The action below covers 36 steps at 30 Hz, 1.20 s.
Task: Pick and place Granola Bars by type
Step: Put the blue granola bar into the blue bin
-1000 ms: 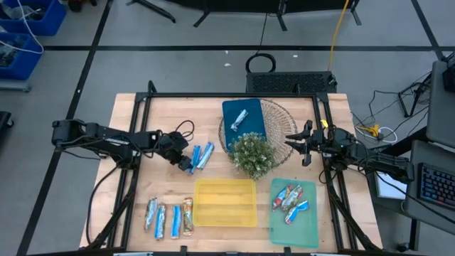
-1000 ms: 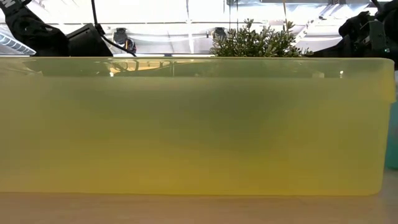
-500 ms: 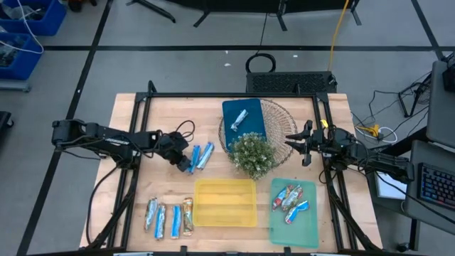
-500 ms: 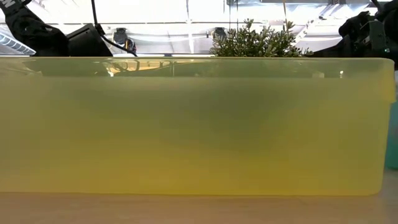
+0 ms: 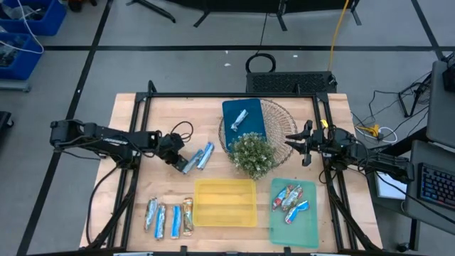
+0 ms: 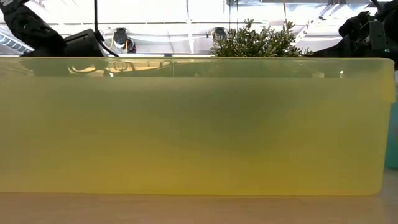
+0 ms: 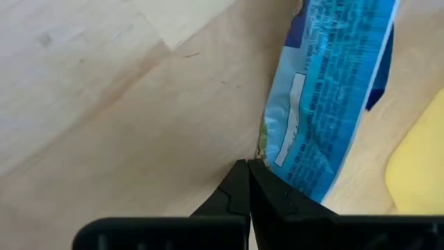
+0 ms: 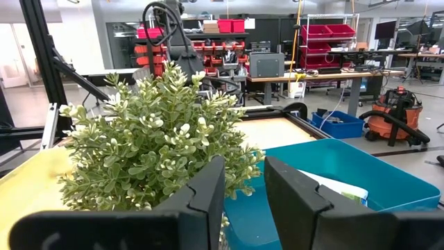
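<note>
My left gripper (image 5: 180, 161) is low over the table left of centre, shut on a blue-silver granola bar (image 5: 188, 163), which also shows in the left wrist view (image 7: 326, 97). A second blue bar (image 5: 205, 154) lies flat beside it. Several more bars (image 5: 169, 217) lie in a row near the front left. One bar (image 5: 239, 119) lies in the blue tray (image 5: 254, 125). Three red-and-blue bars (image 5: 291, 199) lie in the green tray (image 5: 293, 224). My right gripper (image 8: 244, 187) is open and empty, just right of the bushy plant (image 5: 252, 155). My left gripper pinches the blue bar's wrapper at a long edge near one end (image 7: 263, 151), only at the free ends of its two shut fingers. The fingers come from the table's left, slanting down. The bar lies on the table beyond the fingertips.
An empty yellow tray (image 5: 225, 213) stands at the front centre; its wall (image 6: 199, 124) fills the low view. The blue tray sits on a round wicker plate (image 5: 281, 117) behind the plant. Bare wood lies between the left arm and the row of bars.
My left gripper has gone a little toward the table's left edge and has closed. The blue bar in its fingers has slid along the table with it and turned to a flatter slant, away from the second bar, which has stayed put.
</note>
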Motion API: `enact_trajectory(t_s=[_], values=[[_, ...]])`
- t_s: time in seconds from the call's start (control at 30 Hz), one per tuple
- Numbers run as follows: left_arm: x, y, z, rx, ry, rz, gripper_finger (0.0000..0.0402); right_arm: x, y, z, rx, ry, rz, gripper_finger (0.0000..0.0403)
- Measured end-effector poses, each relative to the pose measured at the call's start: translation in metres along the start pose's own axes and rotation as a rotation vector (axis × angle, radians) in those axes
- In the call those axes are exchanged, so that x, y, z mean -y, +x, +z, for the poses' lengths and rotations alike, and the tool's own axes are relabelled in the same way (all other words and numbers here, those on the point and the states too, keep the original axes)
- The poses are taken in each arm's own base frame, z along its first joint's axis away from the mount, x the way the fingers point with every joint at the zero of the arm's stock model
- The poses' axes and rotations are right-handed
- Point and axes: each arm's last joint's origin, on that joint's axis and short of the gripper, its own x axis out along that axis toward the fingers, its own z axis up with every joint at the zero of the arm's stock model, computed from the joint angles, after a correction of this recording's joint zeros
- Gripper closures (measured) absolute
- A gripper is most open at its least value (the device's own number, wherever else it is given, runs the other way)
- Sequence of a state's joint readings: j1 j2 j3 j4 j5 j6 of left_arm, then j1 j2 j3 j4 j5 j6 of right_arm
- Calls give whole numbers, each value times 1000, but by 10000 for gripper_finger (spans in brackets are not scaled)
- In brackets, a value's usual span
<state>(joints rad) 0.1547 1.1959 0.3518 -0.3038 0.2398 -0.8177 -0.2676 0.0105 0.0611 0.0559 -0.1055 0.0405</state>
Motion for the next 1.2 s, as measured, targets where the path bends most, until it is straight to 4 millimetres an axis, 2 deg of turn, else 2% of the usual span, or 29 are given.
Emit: enact_trajectory(t_s=[0.1,0.3,0.43,0.63,0.83,0.97,1.07,1.2], values=[[4,-4,2,-1,40,-15,396,0,0,0,0,0,0,309],[-1,-21,0,-38,35,274,399,0,0,0,0,0,0,309],[-3,-26,0,-38,11,364,399,0,0,0,-1,0,0,309],[6,-30,6,-20,44,331,398,0,0,0,-1,0,0,309],[22,-40,17,4,179,272,393,0,0,0,-1,0,0,309],[38,-48,20,-10,353,195,373,0,0,0,-1,0,0,309],[53,-51,15,-27,530,144,354,0,0,0,-1,0,0,309],[69,-49,5,3,634,133,328,0,0,0,-1,0,0,309]])
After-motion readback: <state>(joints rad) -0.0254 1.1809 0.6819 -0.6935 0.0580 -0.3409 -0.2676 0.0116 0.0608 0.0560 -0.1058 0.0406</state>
